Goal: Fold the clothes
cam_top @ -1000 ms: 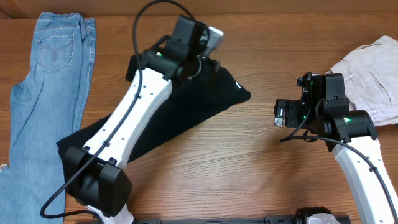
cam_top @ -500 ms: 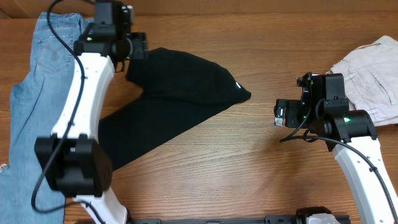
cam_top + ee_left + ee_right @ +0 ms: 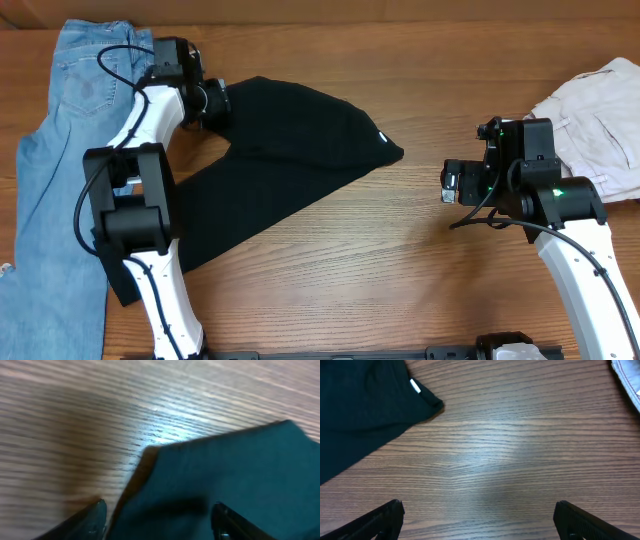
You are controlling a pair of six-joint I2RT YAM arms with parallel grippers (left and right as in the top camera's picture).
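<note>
Where black garment (image 3: 290, 150) lies spread left of tabletop (image 3: 400, 290) centre: plain, soft, long, running diagonally from front-left toward pointed corner with small white tag (image 3: 382, 137). Front end partly hidden under left arm (image 3: 135, 230). Left wrist view blurred. At garment's corner nearest far-left, left claw (image 3: 213, 100), fingers apart, cloth corner in gap. Over bare wood right of tag corner, apart, right claw (image 3: 452, 183) spread wide. Light-blue jeans (image 3: 60, 150) along left edge. Off-white trousers (image 3: 600, 120) cut off at right edge.

Worktop (image 3: 400, 250): wood grain, smooth, slight sheen. Black garment (image 3: 290, 150): matt soft cloth. Jeans (image 3: 60, 150): faded denim. Off-white trousers (image 3: 600, 120): woven cloth.
</note>
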